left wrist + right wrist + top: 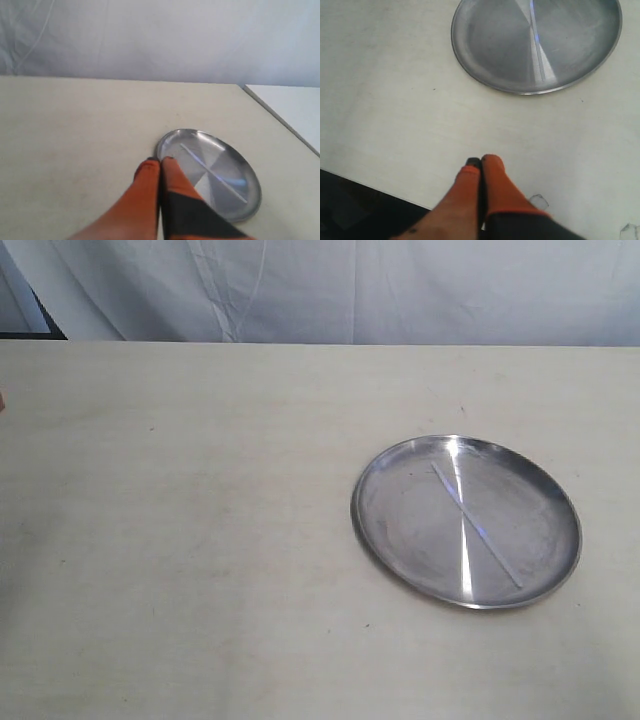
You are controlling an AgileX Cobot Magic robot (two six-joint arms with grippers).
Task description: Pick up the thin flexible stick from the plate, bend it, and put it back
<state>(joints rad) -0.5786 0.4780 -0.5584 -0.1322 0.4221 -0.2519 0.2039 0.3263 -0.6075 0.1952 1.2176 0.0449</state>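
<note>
Thin flexible stick (477,525) lying diagonally across the plate (400,530), untouched.
The plate sits on a pale matte table (200,540) backed by wrinkled white cloth (400,290). The left gripper (159,161) and right gripper (480,161) are pressed closed, holding nothing.

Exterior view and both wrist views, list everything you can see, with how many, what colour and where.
plate: one, shiny silver-grey, on the table, right of centre in the exterior view.
stick: one, whitish translucent, lying slantwise across the plate.
table: one, pale cream, under everything.
cloth: one, white, behind the table.
left tool: one, orange and black, shut, empty, seen in its wrist view and just at the left edge of the exterior view.
right tool: one, orange and black, shut, empty, above bare table.
</note>
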